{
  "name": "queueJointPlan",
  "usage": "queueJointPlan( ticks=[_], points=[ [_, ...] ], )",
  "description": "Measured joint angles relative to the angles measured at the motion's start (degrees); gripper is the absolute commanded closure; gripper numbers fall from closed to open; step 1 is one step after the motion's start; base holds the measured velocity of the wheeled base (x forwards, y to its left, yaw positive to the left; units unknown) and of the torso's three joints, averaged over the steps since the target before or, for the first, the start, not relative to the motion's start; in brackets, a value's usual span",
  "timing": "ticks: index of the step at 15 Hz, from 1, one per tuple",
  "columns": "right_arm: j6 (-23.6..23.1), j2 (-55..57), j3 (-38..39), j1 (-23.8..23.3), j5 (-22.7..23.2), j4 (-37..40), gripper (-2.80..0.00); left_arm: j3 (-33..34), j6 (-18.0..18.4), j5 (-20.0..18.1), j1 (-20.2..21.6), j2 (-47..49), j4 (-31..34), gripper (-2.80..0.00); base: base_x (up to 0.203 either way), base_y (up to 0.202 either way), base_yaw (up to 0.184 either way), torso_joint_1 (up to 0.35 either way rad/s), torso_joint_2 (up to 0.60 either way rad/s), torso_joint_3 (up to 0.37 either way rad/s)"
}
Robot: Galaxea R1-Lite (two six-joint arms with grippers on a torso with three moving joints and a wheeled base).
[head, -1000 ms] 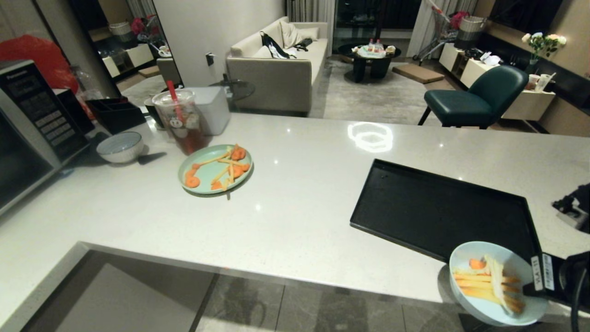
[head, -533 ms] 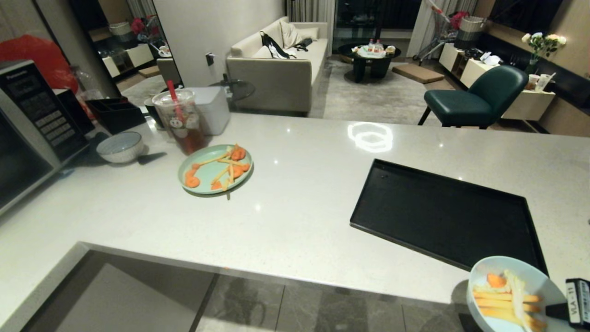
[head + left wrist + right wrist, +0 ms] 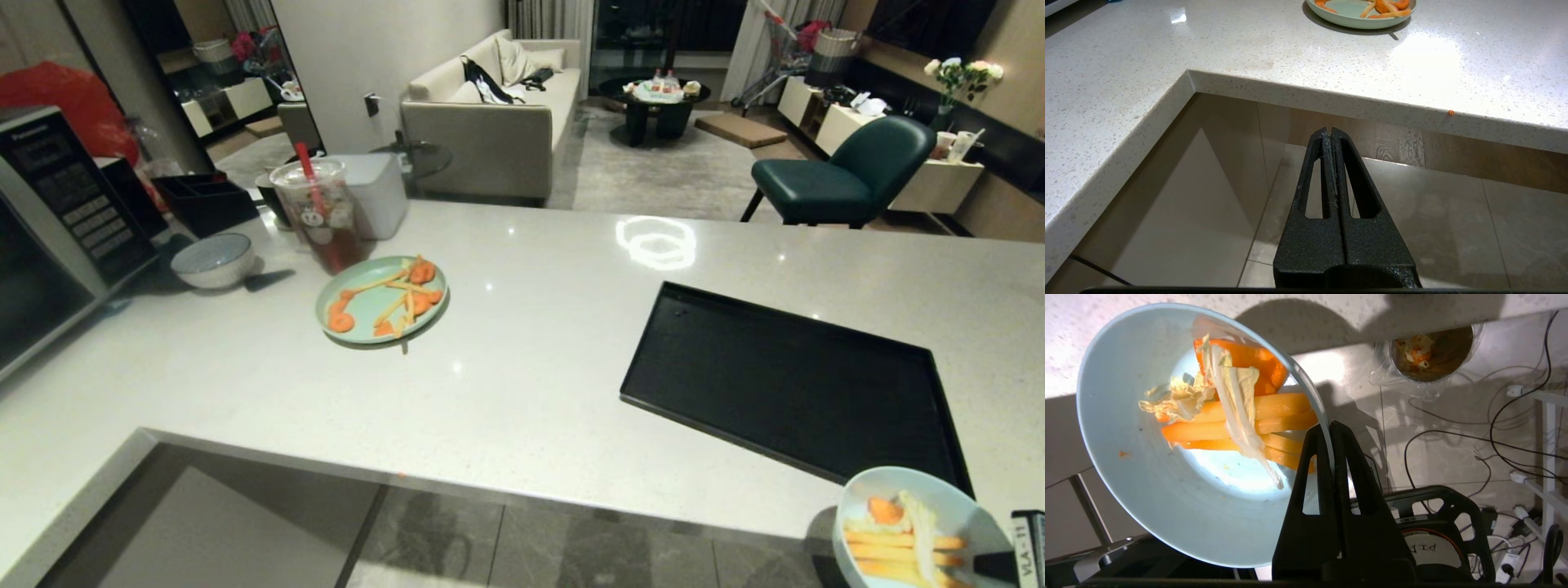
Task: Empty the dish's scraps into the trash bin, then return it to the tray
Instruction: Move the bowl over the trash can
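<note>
Nearest, at the lower right corner of the head view, the right pincer (image 3: 1332, 435) is clamped on the rim of the small round light-blue bowl (image 3: 914, 531), one finger inside the wall and one outside. The bowl is held in the air just past the table's near edge, off the tray, tilted. Its smooth pale interior holds the scraps (image 3: 1241, 420): pale yellow fry-like sticks lying side by side, a chunk of orange carrot above them, and a limp strip of whitish cabbage leaf draped across. A small orange smear marks the inner wall.

Below, on the floor among black cables, the small shiny steel trash bin with a clear plastic bag liner (image 3: 1431, 355) stands well apart from the bowl, with bits of food already inside.

The left pincer (image 3: 1332, 132) hangs with its fingers pressed together, holding nothing, below the near edge of the white speckled stone table (image 3: 522, 359).

On the table, the large flat matte-black rectangular tray (image 3: 784, 384) lies bare at the right. Further left sits a flat pale-green plate (image 3: 381, 300) with carrot and fries, then a white patterned bowl (image 3: 213, 260), an iced drink cup with a red straw (image 3: 318, 214) and a microwave (image 3: 57, 220).

Beyond are a beige sofa (image 3: 490, 114) and a dark green chair (image 3: 845, 171).
</note>
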Motion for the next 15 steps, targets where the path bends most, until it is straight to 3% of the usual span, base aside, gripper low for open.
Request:
queueJointPlan(
  ticks=[12,15],
  points=[
    [-0.2,1.92,0.81,-0.15,0.03,0.12,0.0,0.0,-0.09,-0.01,-0.02,0.0,-0.01,0.0,0.0,0.0,0.0,0.0,0.0,0.0],
    [-0.28,2.86,0.64,-0.15,0.06,0.07,0.0,0.0,-0.1,-0.01,-0.02,0.0,0.01,0.0,-0.138,0.0,0.0,0.007,0.0,0.003]
  ],
)
